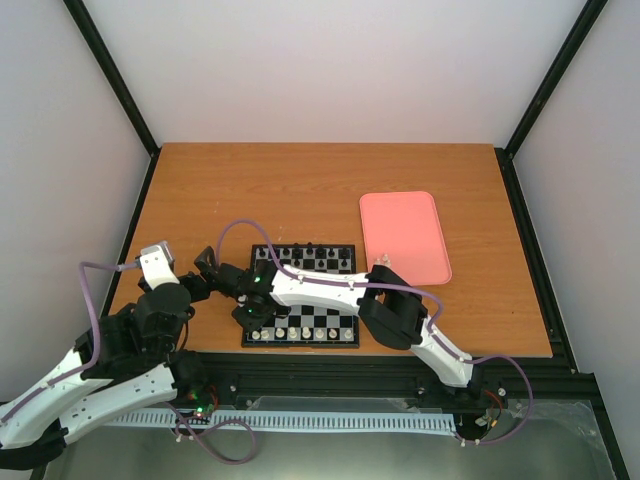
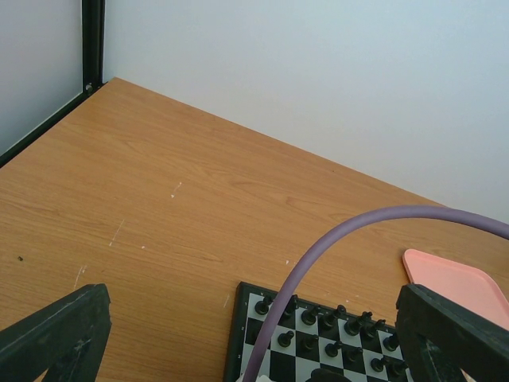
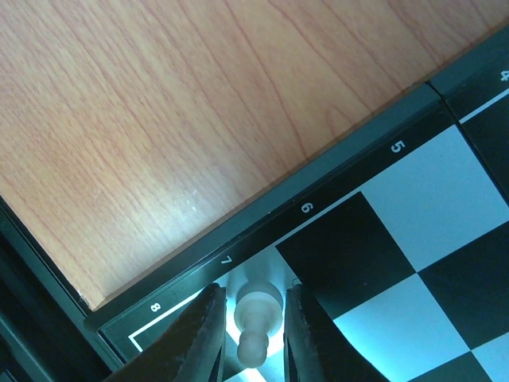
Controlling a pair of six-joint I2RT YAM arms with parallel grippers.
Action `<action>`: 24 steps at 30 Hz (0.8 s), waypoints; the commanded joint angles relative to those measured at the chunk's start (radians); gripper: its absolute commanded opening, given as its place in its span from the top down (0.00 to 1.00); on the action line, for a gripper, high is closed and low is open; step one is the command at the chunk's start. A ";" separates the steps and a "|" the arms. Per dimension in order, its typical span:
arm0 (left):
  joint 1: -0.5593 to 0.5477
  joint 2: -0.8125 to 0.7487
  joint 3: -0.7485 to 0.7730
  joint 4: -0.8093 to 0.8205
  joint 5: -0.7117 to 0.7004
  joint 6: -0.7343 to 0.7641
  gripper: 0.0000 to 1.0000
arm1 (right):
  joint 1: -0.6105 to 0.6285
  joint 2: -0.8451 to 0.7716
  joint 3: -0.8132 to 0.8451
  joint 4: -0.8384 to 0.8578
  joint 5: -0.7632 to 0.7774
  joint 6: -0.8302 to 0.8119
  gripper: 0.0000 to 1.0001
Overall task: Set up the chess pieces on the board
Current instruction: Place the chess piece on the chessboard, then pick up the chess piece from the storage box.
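Note:
The board lies at the near middle of the table. Several cream-white chess pieces stand along its near row. My right gripper reaches over the board's left edge. In the right wrist view its fingers close round a cream-white pawn, which stands upright on the white edge square marked 7 of the board. My left gripper hangs left of the board, open and empty. Its wrist view shows the wide-apart fingers and the board's far corner.
Black figures fill the far rows and show in the left wrist view. A pink tray lies right of the board, its corner in the left wrist view. A purple cable arcs across that view. Black frame posts stand at the table's corners.

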 commanded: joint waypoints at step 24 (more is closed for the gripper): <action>0.005 0.018 0.019 -0.023 -0.032 -0.026 0.00 | -0.067 -0.178 -0.031 0.020 0.225 -0.032 0.00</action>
